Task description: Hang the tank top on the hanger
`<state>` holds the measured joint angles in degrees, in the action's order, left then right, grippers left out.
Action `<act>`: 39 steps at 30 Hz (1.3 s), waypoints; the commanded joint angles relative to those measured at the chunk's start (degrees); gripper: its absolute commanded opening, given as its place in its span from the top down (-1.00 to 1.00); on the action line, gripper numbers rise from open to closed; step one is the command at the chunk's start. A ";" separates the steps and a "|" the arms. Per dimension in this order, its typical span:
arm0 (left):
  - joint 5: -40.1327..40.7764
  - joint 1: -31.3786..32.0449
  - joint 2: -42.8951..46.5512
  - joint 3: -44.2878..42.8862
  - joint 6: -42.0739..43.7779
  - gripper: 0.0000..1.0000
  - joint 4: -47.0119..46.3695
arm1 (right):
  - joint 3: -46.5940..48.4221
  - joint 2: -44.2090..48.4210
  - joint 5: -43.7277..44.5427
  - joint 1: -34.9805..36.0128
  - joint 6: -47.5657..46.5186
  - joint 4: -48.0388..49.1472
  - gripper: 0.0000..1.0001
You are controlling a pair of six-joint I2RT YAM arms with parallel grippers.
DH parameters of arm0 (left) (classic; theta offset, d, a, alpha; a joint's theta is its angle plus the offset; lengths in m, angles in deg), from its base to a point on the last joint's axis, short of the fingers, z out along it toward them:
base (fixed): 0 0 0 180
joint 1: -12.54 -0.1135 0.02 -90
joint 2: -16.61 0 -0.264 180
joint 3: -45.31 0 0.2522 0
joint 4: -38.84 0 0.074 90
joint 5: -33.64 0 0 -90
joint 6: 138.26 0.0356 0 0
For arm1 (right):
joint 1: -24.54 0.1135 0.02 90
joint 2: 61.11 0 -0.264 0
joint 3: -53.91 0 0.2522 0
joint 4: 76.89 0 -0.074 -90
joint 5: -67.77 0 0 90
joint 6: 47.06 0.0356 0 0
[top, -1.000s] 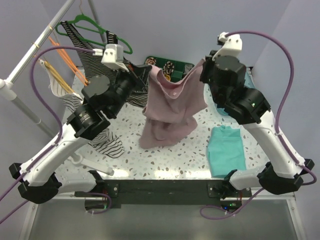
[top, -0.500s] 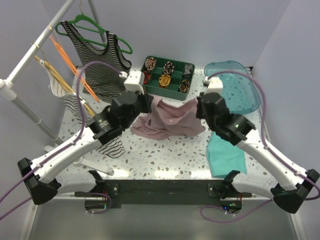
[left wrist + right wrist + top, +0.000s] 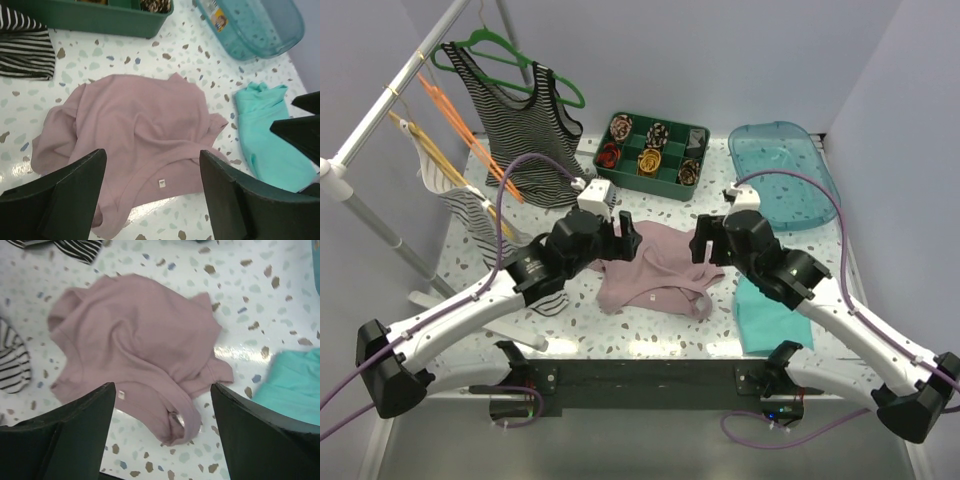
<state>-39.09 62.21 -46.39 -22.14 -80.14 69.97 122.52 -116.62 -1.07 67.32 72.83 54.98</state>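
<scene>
The dusty-pink tank top [image 3: 655, 272] lies crumpled on the speckled table, between and just below both grippers, held by neither. My left gripper [image 3: 620, 236] hovers open over its left part. The left wrist view shows the fabric [image 3: 135, 125] and its small label between the spread fingers of the left gripper [image 3: 151, 165]. My right gripper [image 3: 704, 246] hovers open over the right part, and in its wrist view the tank top [image 3: 140, 337] lies under the wide-apart right gripper [image 3: 162, 390]. The orange hanger [image 3: 470, 140] hangs bare on the rail at far left.
A striped tank top on a green hanger [image 3: 520, 110] and a tan hanger [image 3: 428, 150] share the rail [image 3: 375, 115]. A green compartment tray [image 3: 645, 187] and a teal tub [image 3: 785, 170] stand at the back. A teal cloth [image 3: 770, 310] lies right, striped fabric [image 3: 548, 292] left.
Both arms came down from holding the tank top up in the air. Both grippers opened and let it go, so it now lies on the table.
</scene>
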 commanded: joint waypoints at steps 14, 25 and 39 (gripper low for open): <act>25.16 0.16 -0.72 -47.37 12.80 -0.68 8.03 | 28.68 -24.42 -37.59 0.98 -6.16 39.02 -0.50; 34.31 0.08 4.11 -53.19 20.98 -0.71 3.82 | 56.40 -47.58 -30.40 13.46 -19.07 35.61 -0.45; 37.13 0.16 10.53 -49.23 22.30 -0.73 3.73 | 69.85 -58.21 -24.87 19.17 -23.91 30.42 -0.32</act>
<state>-3.29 62.19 -36.75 -72.30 -59.46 75.13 185.62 -171.45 -28.87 84.20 52.24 87.13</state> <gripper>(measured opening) 0.861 0.692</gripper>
